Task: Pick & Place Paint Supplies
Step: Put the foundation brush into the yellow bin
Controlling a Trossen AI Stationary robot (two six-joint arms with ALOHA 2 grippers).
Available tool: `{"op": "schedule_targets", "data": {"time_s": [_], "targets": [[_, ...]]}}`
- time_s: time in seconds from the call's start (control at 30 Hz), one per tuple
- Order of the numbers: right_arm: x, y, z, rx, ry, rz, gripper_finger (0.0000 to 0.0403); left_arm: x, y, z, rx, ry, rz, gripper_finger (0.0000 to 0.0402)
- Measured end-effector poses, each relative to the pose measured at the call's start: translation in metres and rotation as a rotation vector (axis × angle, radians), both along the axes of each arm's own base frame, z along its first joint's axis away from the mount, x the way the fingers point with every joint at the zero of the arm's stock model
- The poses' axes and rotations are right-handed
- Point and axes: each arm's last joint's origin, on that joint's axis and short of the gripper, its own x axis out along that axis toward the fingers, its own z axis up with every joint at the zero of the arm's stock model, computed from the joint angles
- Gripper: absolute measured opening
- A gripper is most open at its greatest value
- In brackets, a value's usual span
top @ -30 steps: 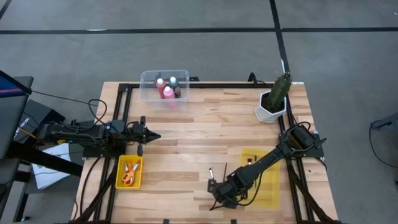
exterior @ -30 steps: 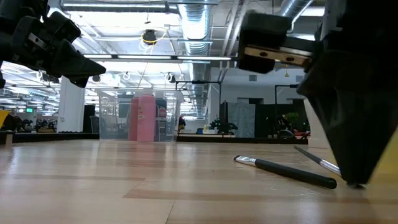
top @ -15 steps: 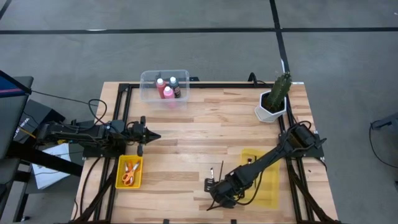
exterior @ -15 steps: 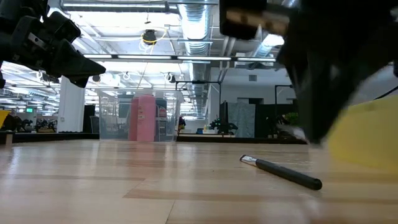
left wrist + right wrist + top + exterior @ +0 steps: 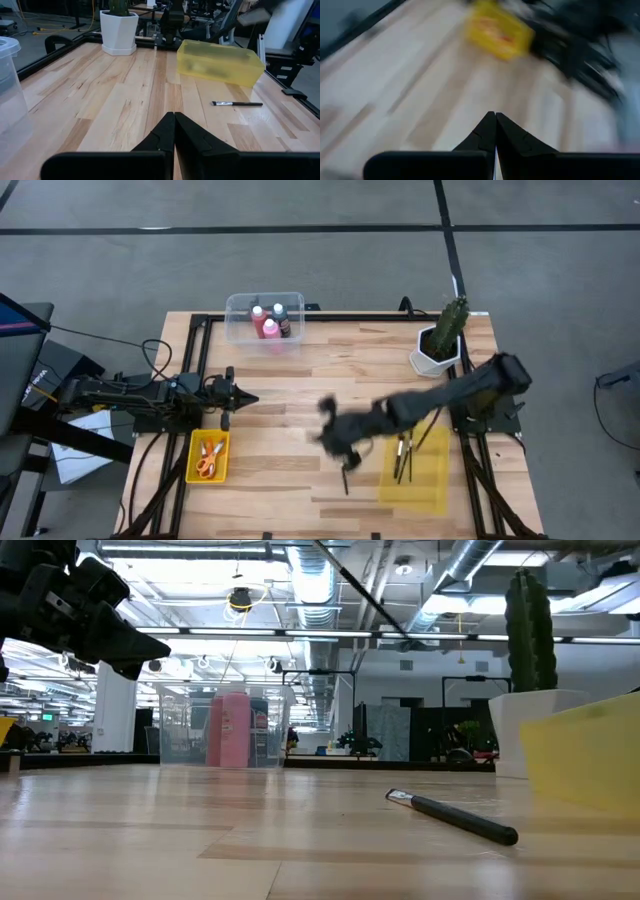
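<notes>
My right gripper [image 5: 330,425] [image 5: 495,117] is shut and high over the table's middle, blurred by motion. A thin dark brush [image 5: 355,590] slants through the air at the top of the low view. Another dark-handled brush [image 5: 346,478] [image 5: 450,818] [image 5: 237,104] lies flat on the table beside the yellow bin [image 5: 430,495]. More brushes [image 5: 405,455] lie in that bin. Red, pink and dark paint bottles [image 5: 268,322] stand in a clear tub at the far edge. Scissors [image 5: 208,460] lie in a small yellow tray. My left gripper [image 5: 245,397] [image 5: 174,120] waits shut at the left. My right gripper appears to hold the thin brush [image 5: 355,590], which hangs slanted and clear of the table. Blur hides the place of contact in the high and right wrist views, so the part held and the kind of hold cannot be told.
A green plant in a white pot [image 5: 440,345] stands at the far right corner. The clear tub [image 5: 240,330] sits at the far edge and the small yellow tray [image 5: 192,470] near the left. Bare wood lies between my left gripper and the yellow bin.
My right gripper has risen fast from the table near its front edge and swung toward the table's middle and far side, rolling as it went. One of the two brushes that lay by it has left the table. The other brush has shifted and turned a little on the table.
</notes>
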Motion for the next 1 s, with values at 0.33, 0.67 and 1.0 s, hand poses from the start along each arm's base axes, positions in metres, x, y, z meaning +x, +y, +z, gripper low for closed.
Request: {"op": "schedule_targets", "data": {"time_s": [0.33,0.67,1.0], "targets": [[-0.020,-0.071,0.026,0.545,-0.032,-0.597,0.0000,0.000,0.000,0.000,0.000,-0.001,0.003,0.0001],[-0.014,-0.061,-0.024,0.800,0.042,-0.826,0.0000,0.000,0.000,0.000,0.000,-0.002,0.002,0.0001],[-0.003,-0.039,-0.063,1.093,0.124,-1.128,0.0000,0.000,0.000,0.003,-0.001,-0.028,-0.001,0.0001]]}}
